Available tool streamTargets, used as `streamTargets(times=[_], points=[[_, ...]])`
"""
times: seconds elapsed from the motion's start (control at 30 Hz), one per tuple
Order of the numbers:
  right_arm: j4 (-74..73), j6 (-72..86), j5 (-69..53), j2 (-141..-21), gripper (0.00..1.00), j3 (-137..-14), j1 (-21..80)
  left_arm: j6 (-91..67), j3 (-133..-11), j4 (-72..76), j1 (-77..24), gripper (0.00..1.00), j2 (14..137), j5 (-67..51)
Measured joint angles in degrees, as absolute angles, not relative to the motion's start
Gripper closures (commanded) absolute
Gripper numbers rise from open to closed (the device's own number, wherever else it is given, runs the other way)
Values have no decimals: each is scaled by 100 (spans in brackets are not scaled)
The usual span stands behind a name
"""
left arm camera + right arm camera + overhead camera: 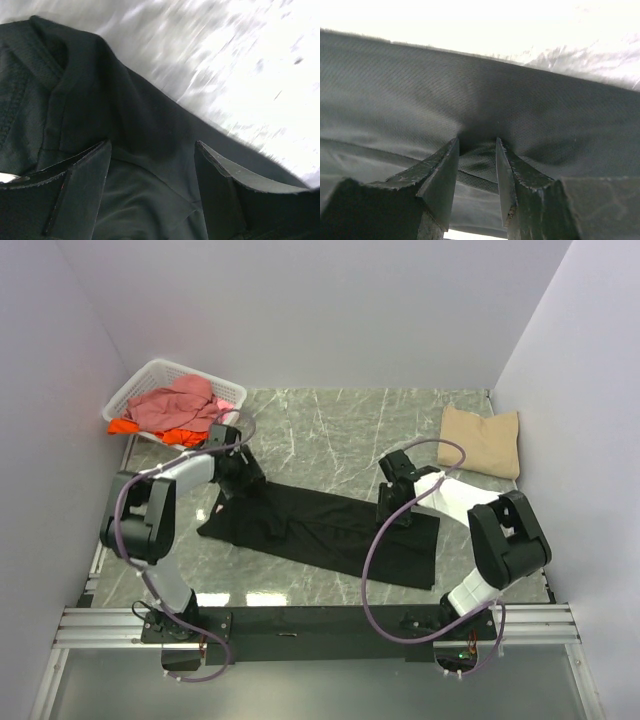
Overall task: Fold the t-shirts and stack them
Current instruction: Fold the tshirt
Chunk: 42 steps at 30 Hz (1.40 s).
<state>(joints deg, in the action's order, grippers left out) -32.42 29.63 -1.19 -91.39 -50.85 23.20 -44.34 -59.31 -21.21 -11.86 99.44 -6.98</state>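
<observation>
The table (330, 430) has a grey-green marbled top that fills the middle of the top view. Plain pale walls close it in: a back wall (320, 310) across the top, a left wall (45, 390) and a right wall (595, 390) down the sides. A white lattice basket (130, 395) stands at upper left. Along the bottom runs a ribbed metal rail (100, 625), with a dull metal sheet (320, 690) below. Light glints off the marble at lower left.

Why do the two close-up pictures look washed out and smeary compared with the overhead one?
Top external view: sharp and evenly lit, with only a pale glare strip on the marble table near the arms. Left wrist view: the black trousers are crisp, but the table behind is streaked with blur and blown out white. Right wrist view: cloth weave sharp, background above it overexposed to white.
</observation>
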Motion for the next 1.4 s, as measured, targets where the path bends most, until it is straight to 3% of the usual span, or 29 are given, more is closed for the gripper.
streamTargets(times=[0.37,0.8,1.13,1.4], points=[[-3424,3240,-563,-8801,58,-4770,2482,-4049,-8215,-2596,-1553,26,11614,-395],[-3677,3811,-705,-8742,58,-4764,3610,-3577,-10991,-3133,-2001,21,13329,-209],[-4366,3697,-91,-8739,57,-5841,3632,-3476,-11153,-3485,-2053,12,13150,8],[-4637,3487,154,-8683,63,-6038,3656,-3586,-9557,-3507,-2038,7,11391,58]])
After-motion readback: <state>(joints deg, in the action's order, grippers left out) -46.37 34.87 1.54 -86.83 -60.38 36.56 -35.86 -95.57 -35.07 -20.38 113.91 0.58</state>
